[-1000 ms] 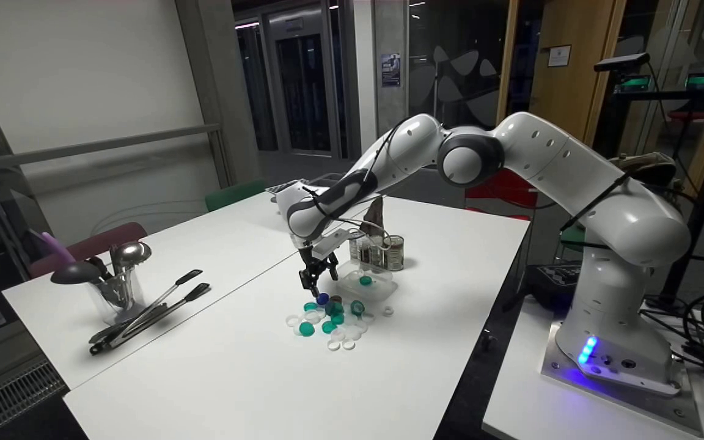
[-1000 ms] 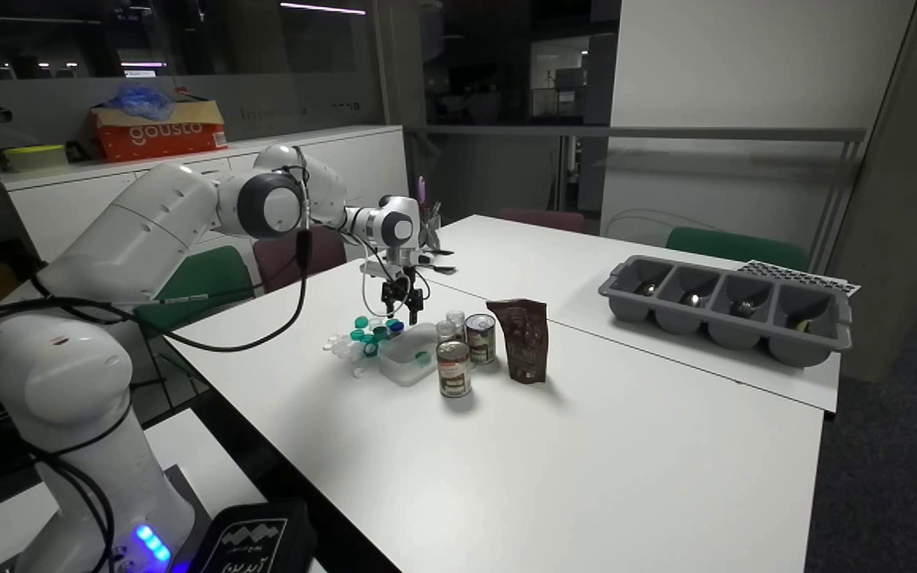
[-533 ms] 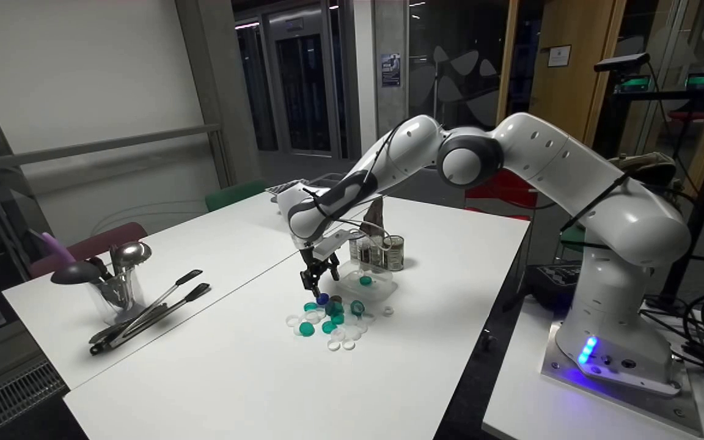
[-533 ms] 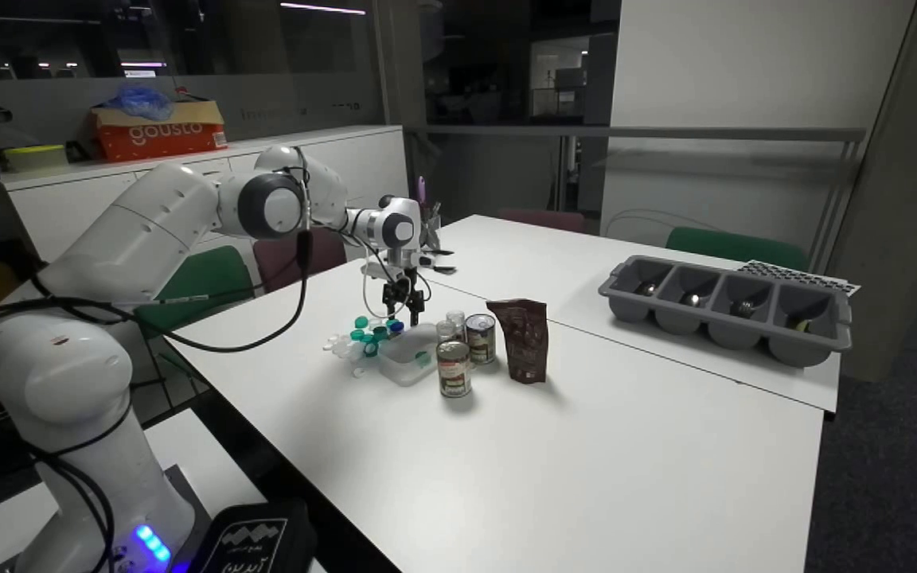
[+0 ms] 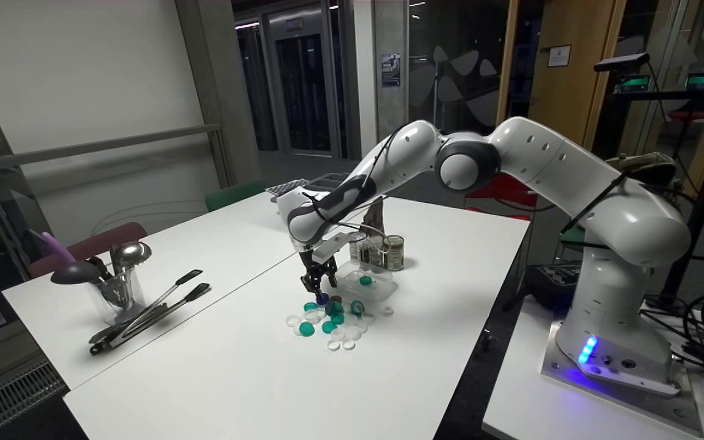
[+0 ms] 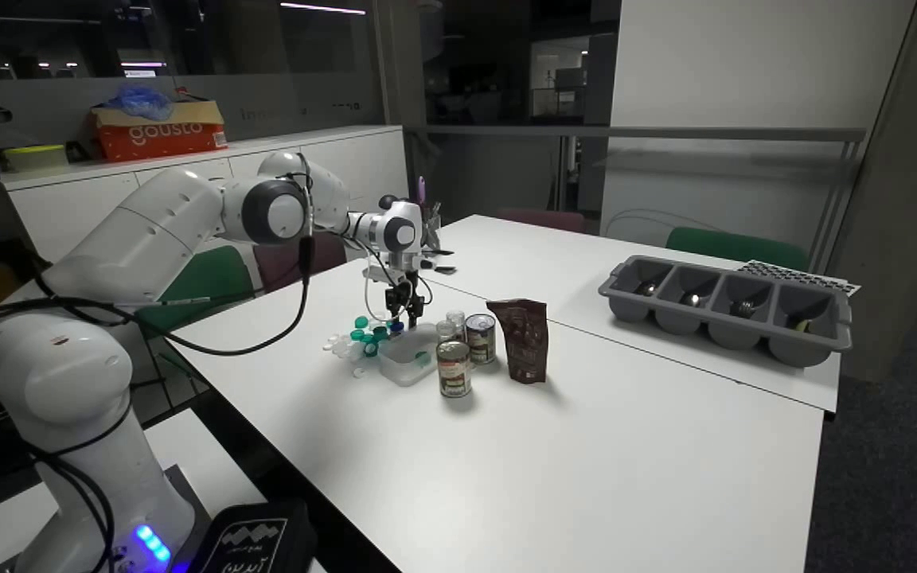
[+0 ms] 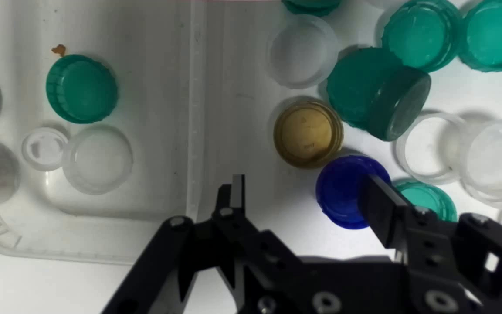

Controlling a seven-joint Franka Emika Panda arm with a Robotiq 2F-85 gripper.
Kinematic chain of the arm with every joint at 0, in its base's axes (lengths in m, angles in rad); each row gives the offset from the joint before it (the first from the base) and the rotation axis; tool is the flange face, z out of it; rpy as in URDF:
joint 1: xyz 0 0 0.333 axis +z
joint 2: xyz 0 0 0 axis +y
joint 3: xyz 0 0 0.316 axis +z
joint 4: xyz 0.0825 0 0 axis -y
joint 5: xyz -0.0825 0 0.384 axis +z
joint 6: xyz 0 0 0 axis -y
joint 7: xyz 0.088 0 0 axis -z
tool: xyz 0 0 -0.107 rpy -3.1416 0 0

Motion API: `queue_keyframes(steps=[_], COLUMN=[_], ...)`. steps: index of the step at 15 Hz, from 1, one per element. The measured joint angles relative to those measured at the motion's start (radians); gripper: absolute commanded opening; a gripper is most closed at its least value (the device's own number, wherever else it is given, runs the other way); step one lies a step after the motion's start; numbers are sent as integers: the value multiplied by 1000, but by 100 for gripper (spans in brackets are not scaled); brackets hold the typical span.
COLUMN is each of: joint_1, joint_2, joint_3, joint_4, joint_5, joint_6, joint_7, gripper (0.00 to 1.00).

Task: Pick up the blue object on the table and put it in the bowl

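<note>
The claw (image 7: 305,192) is spread, pinching nothing. The blue cap (image 7: 340,192) lies on the worktop (image 6: 626,477) near the bowl (image 7: 195,131), partly hidden by one finger (image 7: 381,209). This looks like the grabbing step — next, put a finger on each side, then squeeze.

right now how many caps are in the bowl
3 in the wrist view: a green cap, a small clear cap below it in the picture, and a larger clear cap right of that. The bowl runs out of that view, so more may be hidden.
</note>
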Motion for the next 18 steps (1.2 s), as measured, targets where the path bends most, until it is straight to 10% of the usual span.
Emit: queue_keyframes(steps=[12, 18], joint_1=[0, 0], joint_2=[9, 9], joint_3=[0, 0], joint_4=[15, 15], joint_5=[0, 0], joint_6=[0, 0], joint_7=[0, 0], gripper=[51, 20])
